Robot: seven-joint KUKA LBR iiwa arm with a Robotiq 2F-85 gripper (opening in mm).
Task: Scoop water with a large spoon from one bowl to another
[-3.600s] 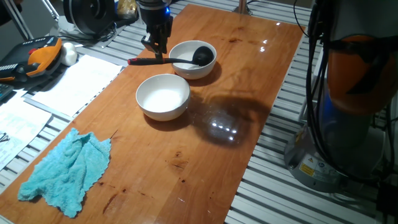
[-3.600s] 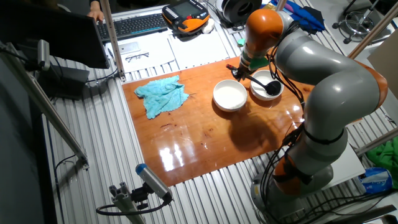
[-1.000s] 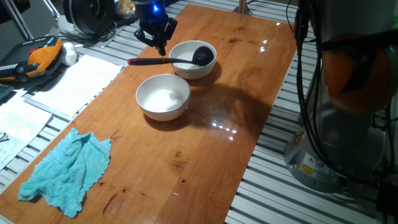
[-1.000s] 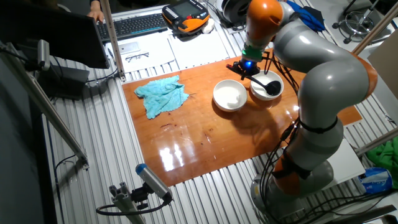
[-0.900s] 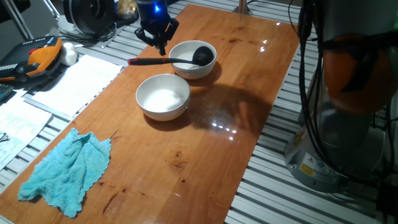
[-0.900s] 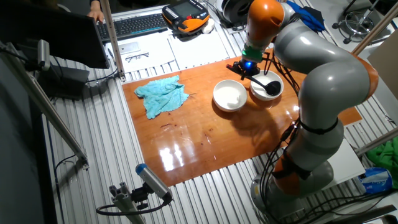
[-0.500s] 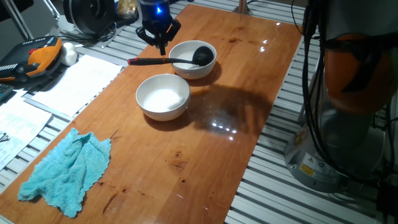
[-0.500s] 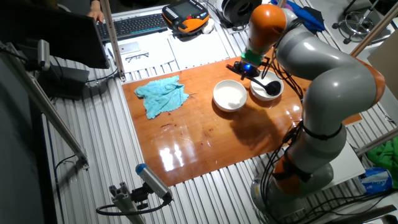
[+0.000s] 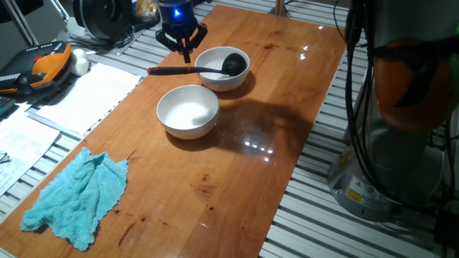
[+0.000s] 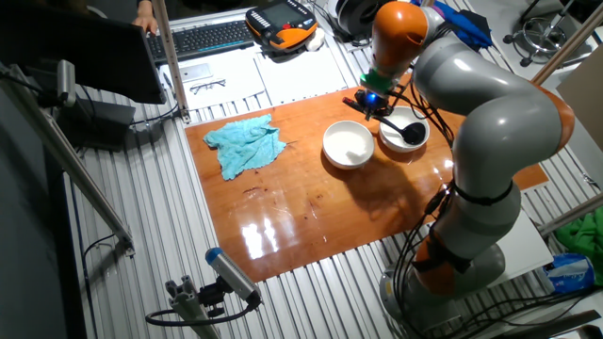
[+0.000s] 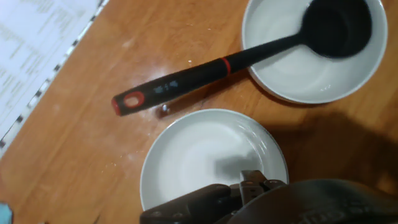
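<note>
The black ladle lies with its round head [image 9: 233, 63] in the far white bowl [image 9: 215, 79]. Its thin handle [image 9: 176, 70] sticks out over the rim to the left, red end above the table. In the hand view the ladle [image 11: 205, 71] runs from the upper right bowl [image 11: 280, 81] down left. The near white bowl [image 9: 188, 111] stands just in front, also in the hand view [image 11: 180, 168]. Water shows only as faint glints in the far bowl. My gripper [image 9: 185, 49] hangs empty and shut just above the handle, also in the other fixed view [image 10: 373, 102].
A crumpled teal cloth [image 9: 75, 193] lies at the near left of the wooden table [image 9: 287, 93]. Papers [image 9: 86, 97] and an orange-black pendant [image 9: 43, 64] lie beyond the left edge. The arm's base [image 9: 401, 115] stands to the right.
The gripper was above the ladle's handle 3.6 s ago and still hangs above it. The ladle and both bowls have not moved.
</note>
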